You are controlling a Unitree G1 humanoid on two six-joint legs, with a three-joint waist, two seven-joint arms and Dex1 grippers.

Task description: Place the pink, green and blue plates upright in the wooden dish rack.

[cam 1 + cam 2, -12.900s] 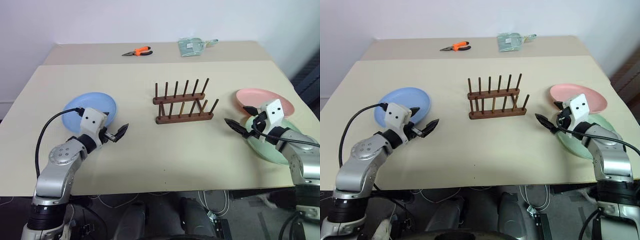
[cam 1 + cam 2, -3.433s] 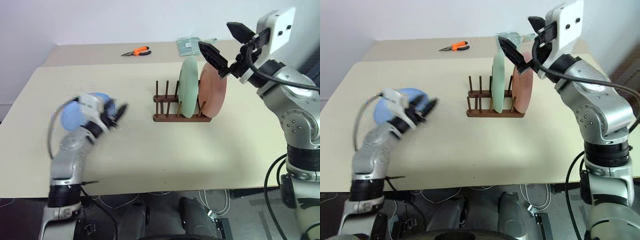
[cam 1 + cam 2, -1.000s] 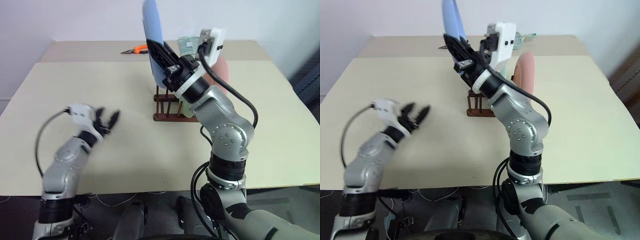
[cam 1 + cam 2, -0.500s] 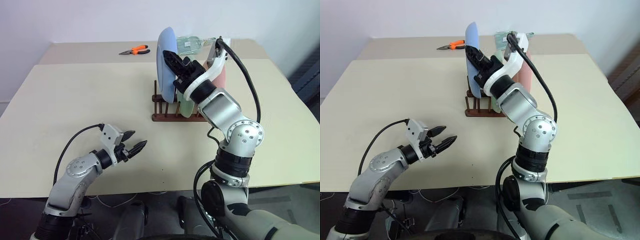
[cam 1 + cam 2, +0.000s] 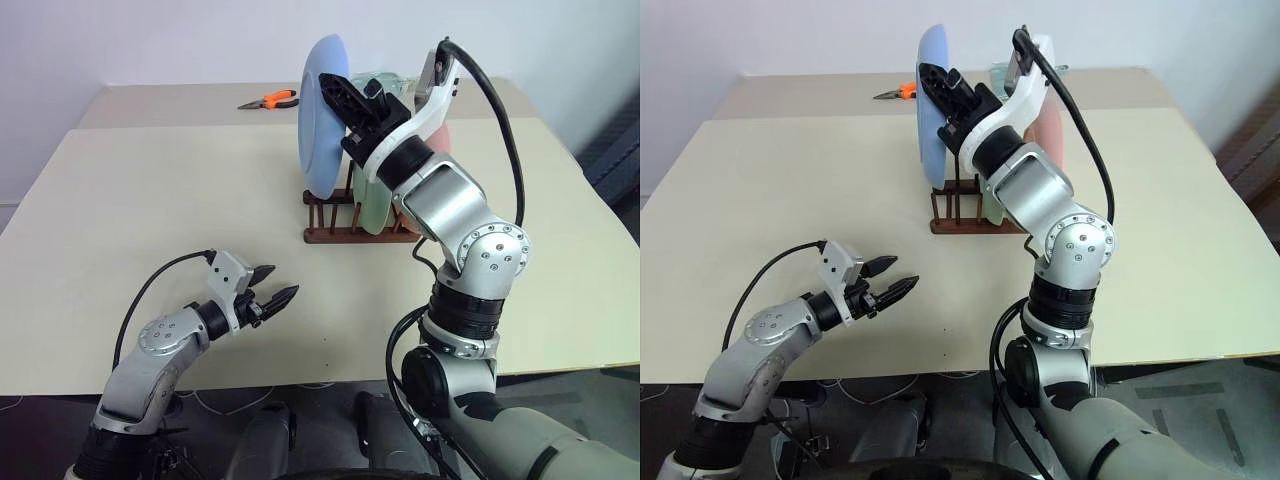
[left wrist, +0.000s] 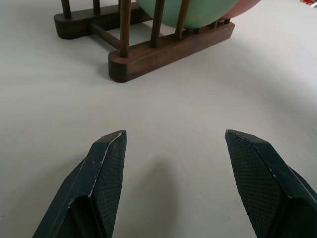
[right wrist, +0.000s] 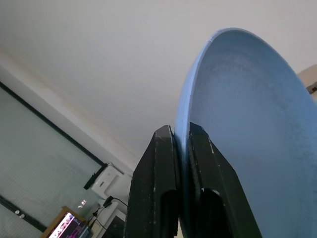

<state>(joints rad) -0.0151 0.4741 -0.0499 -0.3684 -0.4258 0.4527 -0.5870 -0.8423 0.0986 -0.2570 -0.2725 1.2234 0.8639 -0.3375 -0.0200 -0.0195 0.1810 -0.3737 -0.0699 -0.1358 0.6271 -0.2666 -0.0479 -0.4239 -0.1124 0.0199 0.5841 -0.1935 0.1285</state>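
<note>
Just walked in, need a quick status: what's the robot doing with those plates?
The right hand is shut on the rim of the blue plate, holding it upright above the wooden dish rack. The green plate and the pink plate already stand in the rack. The left hand hangs open and empty over the table.

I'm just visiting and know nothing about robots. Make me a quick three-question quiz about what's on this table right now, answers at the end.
1. True or false: the right gripper is shut on the blue plate.
2. Which plates already stand in the wooden dish rack? A) none B) green and pink C) only pink
3. Fill in: the left gripper is ____ and holds nothing.

Key:
1. True: its fingers pinch the plate's rim, above the rack.
2. B: the green plate and the pink plate stand upright between the pegs.
3. Open, low over the table.
</note>
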